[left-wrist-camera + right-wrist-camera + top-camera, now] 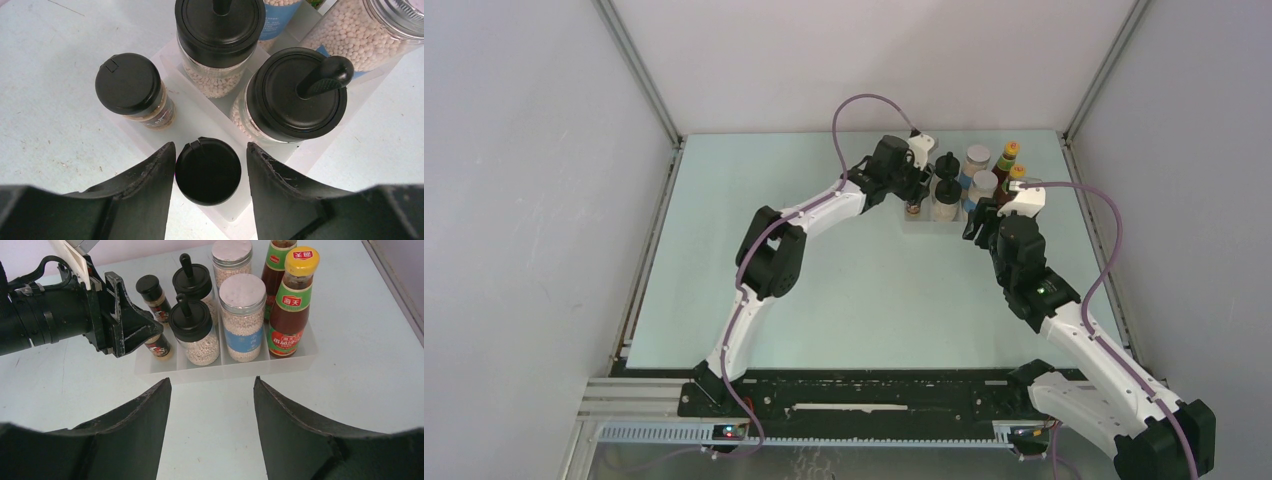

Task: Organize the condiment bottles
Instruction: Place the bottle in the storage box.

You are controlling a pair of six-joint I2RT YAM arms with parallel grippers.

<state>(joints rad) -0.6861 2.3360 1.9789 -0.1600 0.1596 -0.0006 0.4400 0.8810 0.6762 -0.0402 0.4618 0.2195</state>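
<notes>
Here, plain white walls (524, 200) close the room on the left, back and right. The surface (824, 300) is pale blue-green and matt, with small specks and scratches. On its far part stands a long clear plastic tray (300, 360) with compartments.

The left tool (210, 149) hangs over the left end of the tray. Its black fingers (150, 175) stand a little apart on both sides of the front tiny dark jar (207, 172), and a thin gap shows at the right finger. Behind it is the second tiny dark jar (129, 85), with a round flip cap. Next come two black-lidded jars (192, 322) of small pale beads, each lid with a stick-like knob. Then come two grey-lidded jars (242, 295) with blue labels. At the right end are two red sauce bottles (292, 305) with yellow caps. All stand upright in the tray.

The right tool (212, 385) hovers before the tray, jaws wide apart, holding nothing. In its view the left arm (50, 310) hides part of the front tiny dark jar.
</notes>
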